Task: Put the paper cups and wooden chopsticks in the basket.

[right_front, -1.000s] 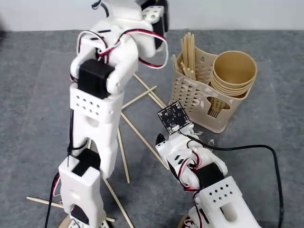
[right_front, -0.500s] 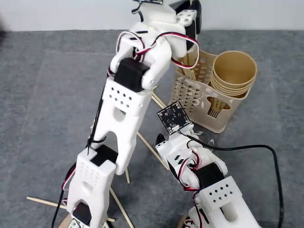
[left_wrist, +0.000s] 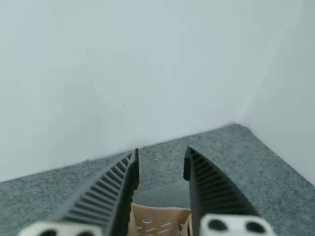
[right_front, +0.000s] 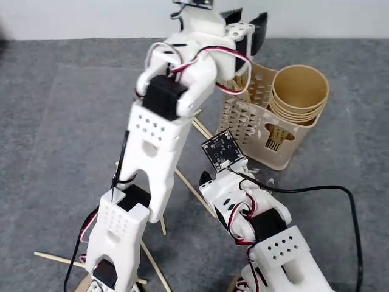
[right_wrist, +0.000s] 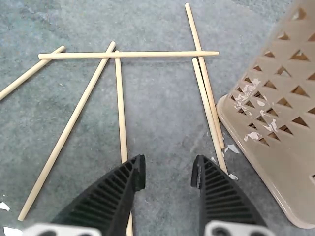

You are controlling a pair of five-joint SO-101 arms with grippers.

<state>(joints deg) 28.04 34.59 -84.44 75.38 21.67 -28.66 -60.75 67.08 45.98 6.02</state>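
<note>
Grey carpet [right_front: 48,152] covers the table. Nearest you, on the near side of the basket [right_front: 255,131], your right gripper [right_wrist: 168,164] hangs low with its jaws partly apart and nothing between them. It has not moved over the last second. Loose chopsticks [right_wrist: 120,113] lie flat beside the basket's foot, several of them crossing and two almost touching its base. The paper cups [right_front: 301,91] stand nested inside the basket, on the side away from the loose sticks.

Farther off is the change. A second ago your left arm stood well to the side of the basket, over the loose sticks. It has swung across, and the left gripper [right_front: 246,21] now sits above the basket's far rim, jaws spread and empty. I judge that a delivery has just ended, so that arm is free to fetch another stick. The cups look done; the sticks are not.

Your right wrist view gives the lay of the loose sticks, which the left arm largely covers in the high view. Your left wrist view shows the open jaws, the basket's rim just below them, and white wall [left_wrist: 123,73] beyond.
</note>
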